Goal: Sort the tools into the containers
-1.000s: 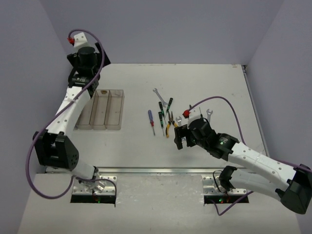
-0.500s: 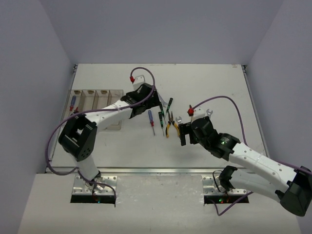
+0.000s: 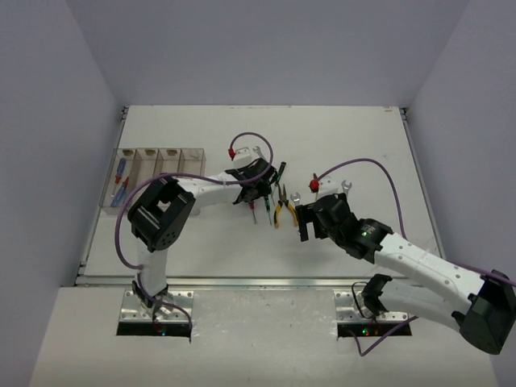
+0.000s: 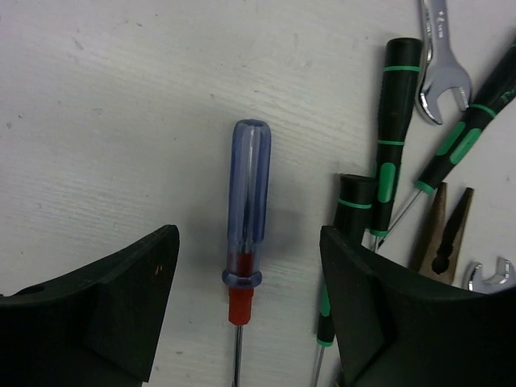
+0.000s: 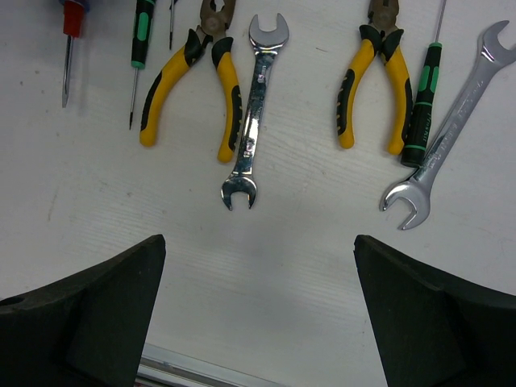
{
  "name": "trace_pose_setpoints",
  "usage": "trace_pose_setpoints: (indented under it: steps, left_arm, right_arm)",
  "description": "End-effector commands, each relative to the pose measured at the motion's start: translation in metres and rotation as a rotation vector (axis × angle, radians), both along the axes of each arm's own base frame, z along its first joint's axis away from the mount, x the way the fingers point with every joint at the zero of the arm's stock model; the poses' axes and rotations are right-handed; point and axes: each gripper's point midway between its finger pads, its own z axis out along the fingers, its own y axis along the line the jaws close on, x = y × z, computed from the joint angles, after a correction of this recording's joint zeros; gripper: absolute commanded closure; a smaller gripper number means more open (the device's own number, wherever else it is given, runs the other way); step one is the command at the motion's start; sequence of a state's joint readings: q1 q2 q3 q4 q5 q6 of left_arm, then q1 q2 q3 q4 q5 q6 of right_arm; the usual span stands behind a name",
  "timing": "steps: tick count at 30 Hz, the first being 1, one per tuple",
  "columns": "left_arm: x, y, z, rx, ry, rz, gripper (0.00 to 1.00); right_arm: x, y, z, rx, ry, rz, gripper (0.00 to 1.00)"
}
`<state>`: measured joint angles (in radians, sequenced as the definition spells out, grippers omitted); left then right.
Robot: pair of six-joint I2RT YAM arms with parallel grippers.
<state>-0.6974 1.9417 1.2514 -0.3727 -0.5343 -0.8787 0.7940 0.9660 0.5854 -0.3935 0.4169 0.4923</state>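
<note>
Pick step: left tool (image 4: 246, 278) sits unclenched astride the translucent blue-handled screwdriver (image 4: 248, 189), not gripping; next, clamp handle and lift.

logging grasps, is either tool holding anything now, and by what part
Nothing is held. The left tool stands open astride the blue-handled screwdriver, fingers clear of its handle on both sides. The right tool hangs open by the small wrench, touching nothing.
</note>
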Motion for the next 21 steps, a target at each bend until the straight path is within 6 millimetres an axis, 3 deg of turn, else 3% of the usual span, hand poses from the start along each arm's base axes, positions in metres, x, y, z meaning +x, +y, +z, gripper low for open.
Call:
trace_pose_setpoints:
  steps: [1,4,8,11,14,17,19,21]
  left_arm:
    - [0.011,0.002,0.003,0.015,-0.038,0.051,0.34]
    - [0.011,0.002,-0.006,0.035,-0.022,0.04,0.44]
    - [0.016,-0.008,-0.011,0.074,0.01,-0.059,0.86]
    - [0.02,-0.01,0.001,0.091,-0.005,-0.114,1.0]
    - [0.032,-0.007,0.045,0.15,-0.091,-0.204,1.0]
    - [0.061,0.021,0.115,0.252,-0.232,-0.231,1.0]
    - [0.083,0.06,0.164,0.393,-0.321,-0.217,1.0]
    - [0.097,0.103,0.199,0.555,-0.359,-0.162,1.0]
  right_arm:
    - [0.009,0.0,0.007,-0.004,-0.032,-0.023,0.01]
    - [0.009,0.0,0.006,-0.01,-0.029,-0.024,0.01]
    - [0.009,-0.002,0.007,-0.011,-0.035,-0.029,0.01]
    - [0.009,-0.002,0.006,-0.012,-0.032,-0.028,0.01]
    - [0.009,-0.002,0.005,-0.017,-0.028,-0.026,0.01]
    - [0.008,-0.002,0.005,-0.02,-0.024,-0.019,0.01]
    - [0.008,-0.002,0.007,-0.015,-0.03,-0.019,0.01]
    - [0.008,-0.003,0.008,-0.01,-0.032,-0.022,0.01]
